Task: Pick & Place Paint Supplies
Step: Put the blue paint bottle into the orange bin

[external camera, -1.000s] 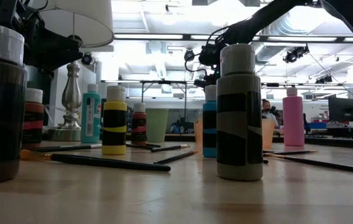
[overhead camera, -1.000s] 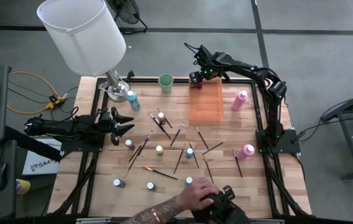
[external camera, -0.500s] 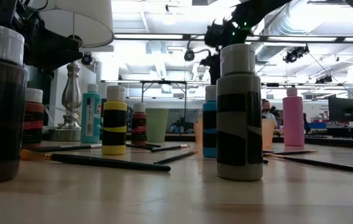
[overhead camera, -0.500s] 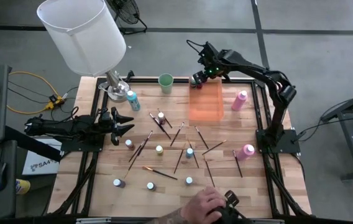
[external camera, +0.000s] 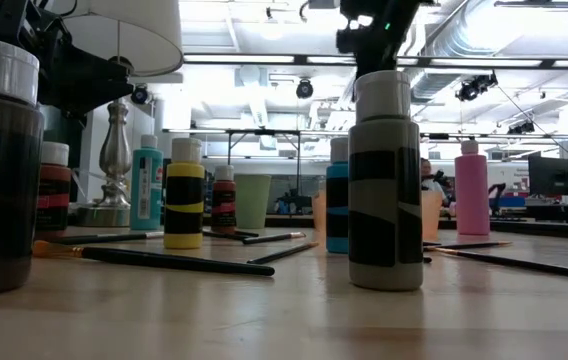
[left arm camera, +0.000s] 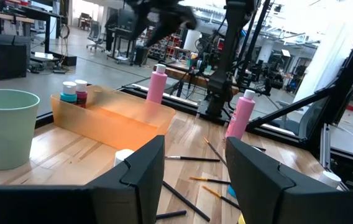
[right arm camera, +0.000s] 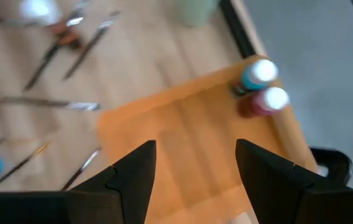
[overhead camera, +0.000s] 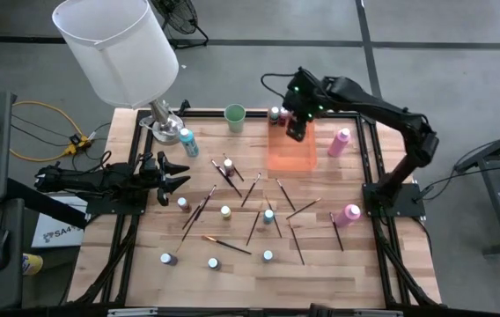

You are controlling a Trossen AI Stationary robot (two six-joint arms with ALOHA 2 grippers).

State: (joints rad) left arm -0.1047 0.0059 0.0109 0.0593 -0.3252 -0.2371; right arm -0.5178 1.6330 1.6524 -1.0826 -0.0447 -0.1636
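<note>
Since a second ago: right gripper (overhead camera: 295,134) swung from the far corner to above the orange bin (overhead camera: 292,157), jaws parted, nothing held. Person's hand gone from the near edge. Two small bottles (right arm camera: 260,93), teal and dark red, stand in the bin's 11 o'clock corner. Judged: one deposit finished, next pick pending. Left gripper (overhead camera: 184,173) parked at 9 o'clock, jaws apart, empty. Remaining across the table centre: thin rigid brushes (overhead camera: 225,246), round pale-capped plastic bottles (overhead camera: 225,212). Bin translucent, smooth-walled; table (overhead camera: 144,264) of wooden planks.

Table (overhead camera: 144,255) pale planked wood, matt; bin (overhead camera: 292,150) translucent orange plastic; lamp base (external camera: 116,150) shiny metal.
</note>
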